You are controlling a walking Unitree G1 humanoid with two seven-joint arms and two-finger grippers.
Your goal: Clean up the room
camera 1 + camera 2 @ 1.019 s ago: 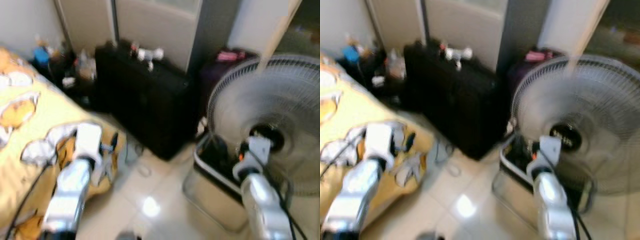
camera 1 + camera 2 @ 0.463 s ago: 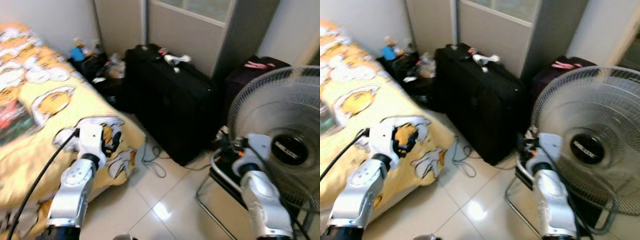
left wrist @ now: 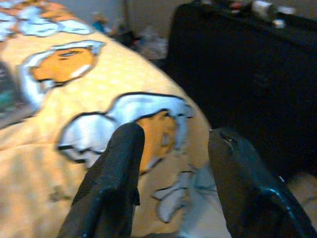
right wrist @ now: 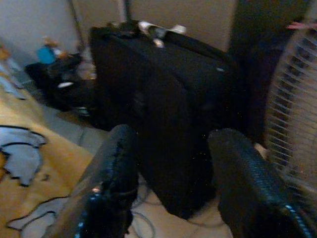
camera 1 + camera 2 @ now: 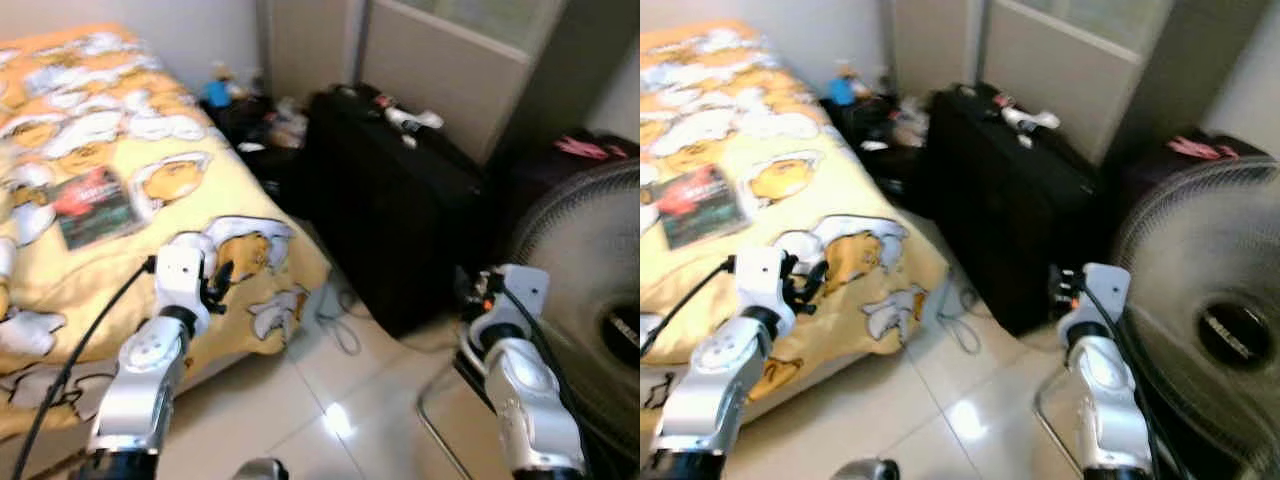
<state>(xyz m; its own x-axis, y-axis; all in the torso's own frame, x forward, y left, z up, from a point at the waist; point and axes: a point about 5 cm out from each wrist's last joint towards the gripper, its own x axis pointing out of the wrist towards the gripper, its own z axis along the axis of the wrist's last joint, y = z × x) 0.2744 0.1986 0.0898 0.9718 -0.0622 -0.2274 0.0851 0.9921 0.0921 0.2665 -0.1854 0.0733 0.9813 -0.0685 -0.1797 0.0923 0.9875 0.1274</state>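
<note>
Both your grippers, left and right, have jaws released and empty. Nearest job looks like the book on the bed; beyond that, clutter beside the black suitcase. Settle your stance before reaching.

Bed on the left, a book lying on it. Suitcase stands right of the bed, small items on its top. Clutter pile behind, between bed and suitcase. Fan at far right, cable on the floor before the suitcase.
</note>
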